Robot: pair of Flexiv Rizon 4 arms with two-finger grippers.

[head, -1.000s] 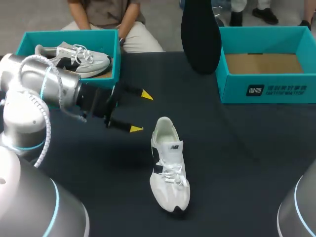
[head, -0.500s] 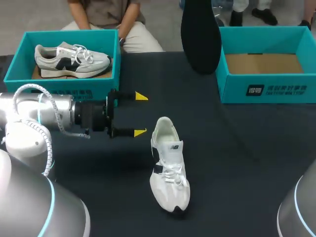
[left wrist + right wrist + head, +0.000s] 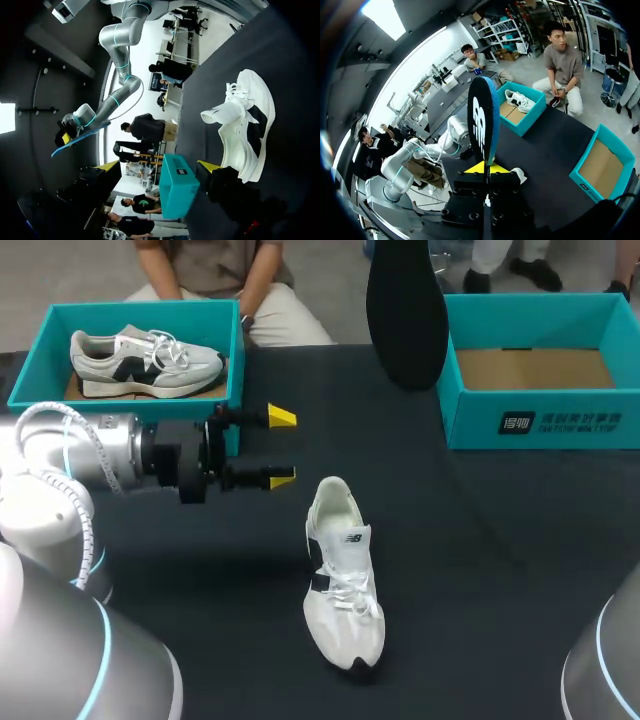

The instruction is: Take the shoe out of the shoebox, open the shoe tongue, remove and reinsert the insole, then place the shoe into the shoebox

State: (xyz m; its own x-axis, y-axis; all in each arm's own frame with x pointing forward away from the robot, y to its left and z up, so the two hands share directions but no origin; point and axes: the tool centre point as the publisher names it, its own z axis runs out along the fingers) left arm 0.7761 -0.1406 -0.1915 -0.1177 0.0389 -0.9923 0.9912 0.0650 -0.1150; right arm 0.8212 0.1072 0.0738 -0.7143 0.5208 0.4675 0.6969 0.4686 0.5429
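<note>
One white shoe (image 3: 343,575) lies on table (image 3: 480,570) centre, well apart from empty shoebox (image 3: 470,420). L gripper (image 3: 282,447) wide open, nothing in it, near shoe heel. R gripper (image 3: 484,167) clamped on black insole (image 3: 483,120), held upright.

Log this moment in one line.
left jaws: open, near white shoe | right jaws: shut on insole | right shoebox: empty

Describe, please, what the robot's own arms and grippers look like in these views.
The left arm and right arm are rounded silver-white tubes with light-blue rings at the joints; a white ribbed cable loops along the left one. The left gripper and right gripper are black, each with two yellow-tipped fingers.
</note>
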